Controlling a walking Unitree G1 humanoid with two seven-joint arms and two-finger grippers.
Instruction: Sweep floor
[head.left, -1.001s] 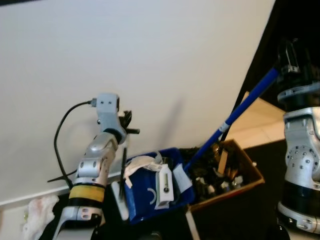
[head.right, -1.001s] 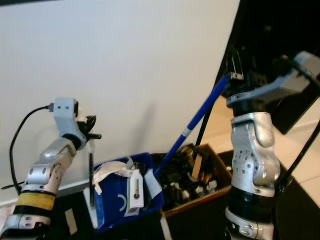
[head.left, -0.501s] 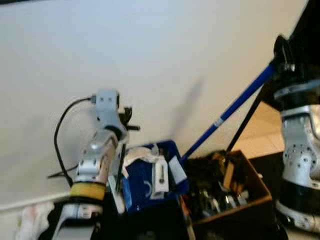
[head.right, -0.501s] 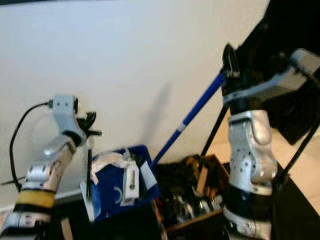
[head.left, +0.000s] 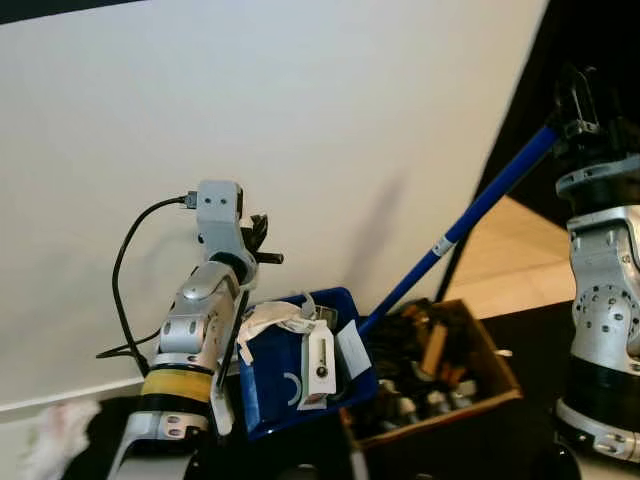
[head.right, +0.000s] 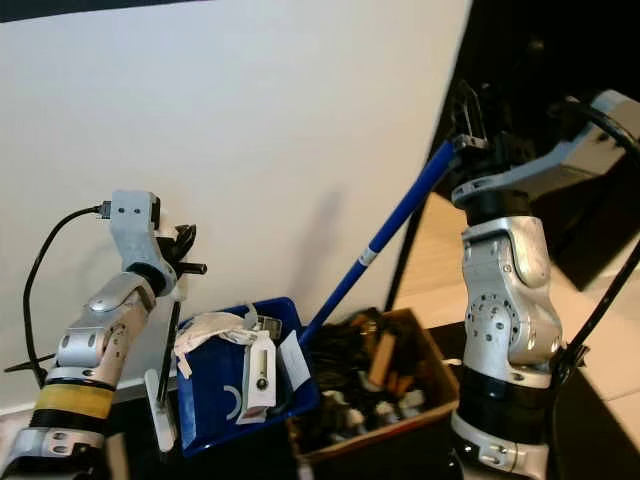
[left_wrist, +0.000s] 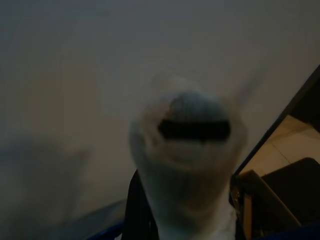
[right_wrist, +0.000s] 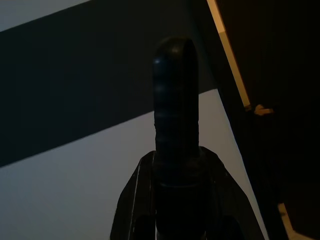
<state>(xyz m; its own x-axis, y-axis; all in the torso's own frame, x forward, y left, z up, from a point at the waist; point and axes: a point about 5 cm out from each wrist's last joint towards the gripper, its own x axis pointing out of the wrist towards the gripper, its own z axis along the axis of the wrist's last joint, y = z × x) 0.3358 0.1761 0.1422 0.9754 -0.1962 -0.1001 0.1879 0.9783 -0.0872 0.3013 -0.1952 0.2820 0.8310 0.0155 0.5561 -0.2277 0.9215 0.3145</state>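
Note:
My right gripper (head.left: 577, 100) is raised at the right and shut on the black top end (right_wrist: 175, 110) of a blue broom handle (head.left: 470, 215). That handle slants down to the left and ends between a blue dustpan (head.left: 290, 375) and a cardboard box. My left gripper (head.left: 252, 240) is shut on the dustpan's upright white handle (left_wrist: 187, 165), close to the white wall. White paper scraps (head.left: 275, 320) and a white tag lie in the tilted pan. The broom's head is hidden among the clutter.
The brown cardboard box (head.left: 497, 352), packed with dark odds and ends, stands right of the dustpan. A white wall (head.left: 300, 130) rises straight ahead. A crumpled white cloth (head.left: 50, 440) lies low on the left. Pale tiled floor (head.left: 510, 250) shows past a dark panel on the right.
The whole view has swayed, so the camera moved. Both grippers keep their hold, and the broom and dustpan stay in nearly the same place relative to the box.

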